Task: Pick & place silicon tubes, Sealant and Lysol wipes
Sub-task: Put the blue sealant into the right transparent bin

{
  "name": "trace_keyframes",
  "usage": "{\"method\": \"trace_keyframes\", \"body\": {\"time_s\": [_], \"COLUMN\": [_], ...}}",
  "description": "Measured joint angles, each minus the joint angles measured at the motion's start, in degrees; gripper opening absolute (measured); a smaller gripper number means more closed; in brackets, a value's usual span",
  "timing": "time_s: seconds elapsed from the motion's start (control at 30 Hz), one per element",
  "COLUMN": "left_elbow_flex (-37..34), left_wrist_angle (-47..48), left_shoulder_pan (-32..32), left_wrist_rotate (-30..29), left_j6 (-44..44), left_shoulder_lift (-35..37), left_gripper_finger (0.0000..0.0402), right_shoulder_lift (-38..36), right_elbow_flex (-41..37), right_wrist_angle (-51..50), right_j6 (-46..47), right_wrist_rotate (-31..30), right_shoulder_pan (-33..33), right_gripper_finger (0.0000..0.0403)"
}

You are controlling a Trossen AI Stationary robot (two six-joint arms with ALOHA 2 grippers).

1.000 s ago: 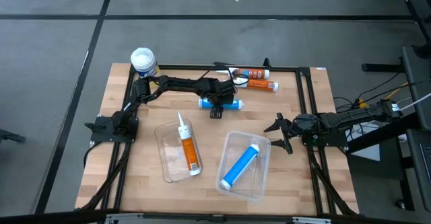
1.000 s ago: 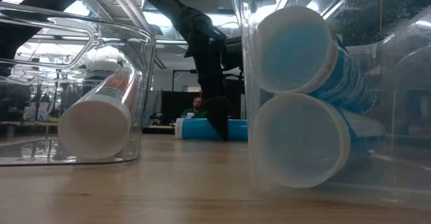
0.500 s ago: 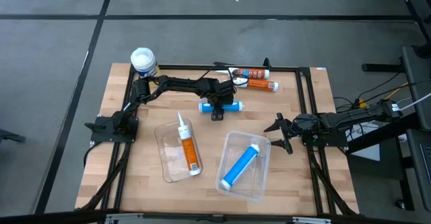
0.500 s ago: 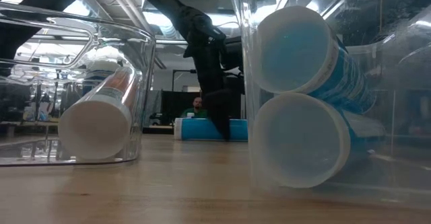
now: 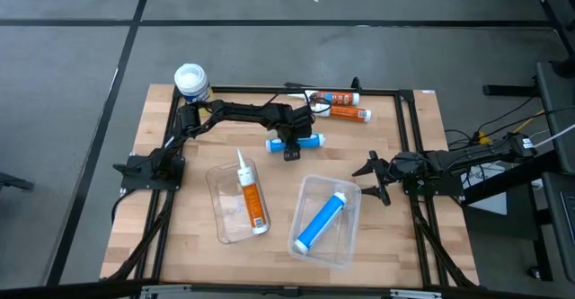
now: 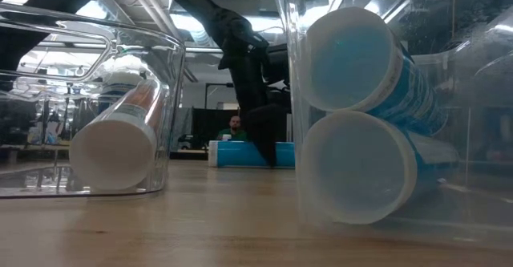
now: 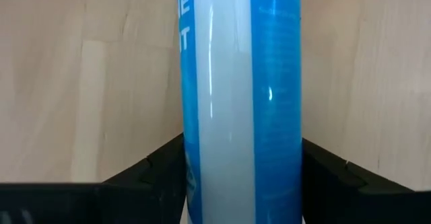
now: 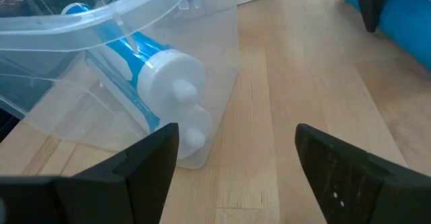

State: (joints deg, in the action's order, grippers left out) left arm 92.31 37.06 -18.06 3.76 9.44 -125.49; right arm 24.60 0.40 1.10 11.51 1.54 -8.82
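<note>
Left pincer point(image 5: 289, 146) grips a slim blue tube point(image 5: 305, 141) (white-capped), lying flat on the table point(image 5: 395, 245).

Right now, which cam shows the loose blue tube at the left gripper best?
High view: the blue plastic tube lies whole on the wooden table, left gripper astride it. Left wrist view crops it between the fingers; low view partly hides it.
</note>
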Motion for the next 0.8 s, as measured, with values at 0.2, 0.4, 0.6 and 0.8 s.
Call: {"method": "trace_keyframes", "body": {"time_s": [0.2, 0.4, 0.6, 0.8], "left_elbow_flex": [-0.16, -0.17, -0.15, -0.11], "left_wrist_angle": [-2.29, -3.85, -6.15, -8.51], "left_shoulder_pan": [-0.80, -0.97, -1.11, -1.25], "left_wrist_rotate": [1.52, 1.32, 1.38, 1.28], "left_j6": [-2.24, -1.86, -3.18, -4.74], "left_shoulder_lift": [0.35, 3.21, 6.73, 10.52], "left_gripper_finger": [0.0209, 0.0209, 0.0209, 0.0209], "right_shoulder_lift": [0.01, 0.00, 0.00, 0.02], "right_elbow_flex": [0.00, 0.00, 0.00, 0.01], "right_wrist_angle": [0.01, 0.00, 0.00, 0.00], "right_j6": [0.00, 0.00, 0.00, 0.00], "right_wrist_rotate": [0.02, 0.00, 0.01, 0.01], "right_shoulder_pan": [0.00, 0.02, 0.00, 0.01], "right_gripper_finger": [0.0298, 0.0298, 0.0298, 0.0298]}}
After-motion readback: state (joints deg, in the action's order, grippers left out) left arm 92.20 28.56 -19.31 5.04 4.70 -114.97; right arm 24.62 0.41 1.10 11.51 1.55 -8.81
